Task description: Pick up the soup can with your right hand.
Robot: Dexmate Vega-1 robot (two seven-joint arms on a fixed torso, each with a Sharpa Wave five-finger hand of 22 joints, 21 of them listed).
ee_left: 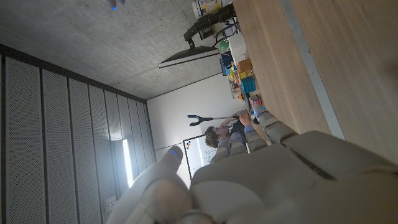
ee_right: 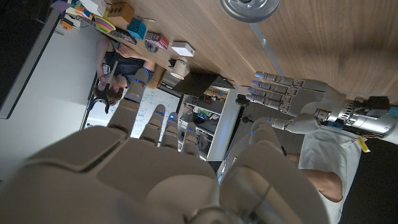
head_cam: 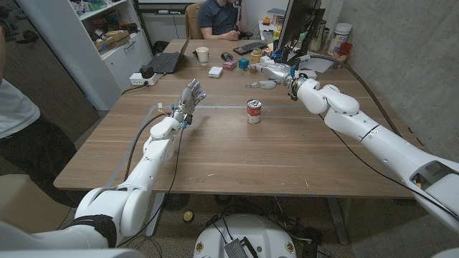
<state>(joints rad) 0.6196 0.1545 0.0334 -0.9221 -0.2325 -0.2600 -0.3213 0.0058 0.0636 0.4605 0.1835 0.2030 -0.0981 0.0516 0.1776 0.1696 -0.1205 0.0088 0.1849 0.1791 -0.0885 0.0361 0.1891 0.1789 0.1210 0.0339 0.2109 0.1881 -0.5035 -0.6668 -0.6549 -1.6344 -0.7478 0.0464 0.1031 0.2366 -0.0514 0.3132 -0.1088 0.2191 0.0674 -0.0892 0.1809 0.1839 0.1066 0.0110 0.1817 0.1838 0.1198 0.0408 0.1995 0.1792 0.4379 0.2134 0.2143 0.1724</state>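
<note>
Worktop (head_cam: 237,158): wooden, long, running away from the robot; near half bare, far end cluttered.

Person (head_cam: 219,16) seated at the far end, dark top, bent over something. Another person's sleeve (head_cam: 11,100) at the left edge of the head view.

White shelving unit (head_cam: 107,39) stands off the worktop's far left corner. A dark monitor (head_cam: 297,25) stands at the far right.

Right arm (head_cam: 373,136) reaches in from the lower right, stretched far across. Left arm (head_cam: 150,165) comes from the lower left, forearm raised above the wood.

Laptop (head_cam: 166,62), black, open, on the far left part of the worktop, with a white power strip (head_cam: 143,79) just beside it.

Right hand (head_cam: 271,74): held over the far part of the worktop, beyond the can and a little to its right, well apart from it. Fingers straight, spread, holding nothing; same in the right wrist view (ee_right: 143,155).

Left hand (head_cam: 190,97): upright, palm on edge, fingers extended and apart, nothing in them. Also seen across the wood in the right wrist view (ee_right: 292,93).

Soup can (head_cam: 254,112): red and white label, upright near the worktop's middle, alone, between the two hands and nearer the robot than the right one. Its silver top (ee_right: 250,9) shows in the right wrist view.

Paper cup (head_cam: 203,55), keyboard (head_cam: 249,48), small white box (head_cam: 216,72): far end, among small clutter too small to tell.
</note>
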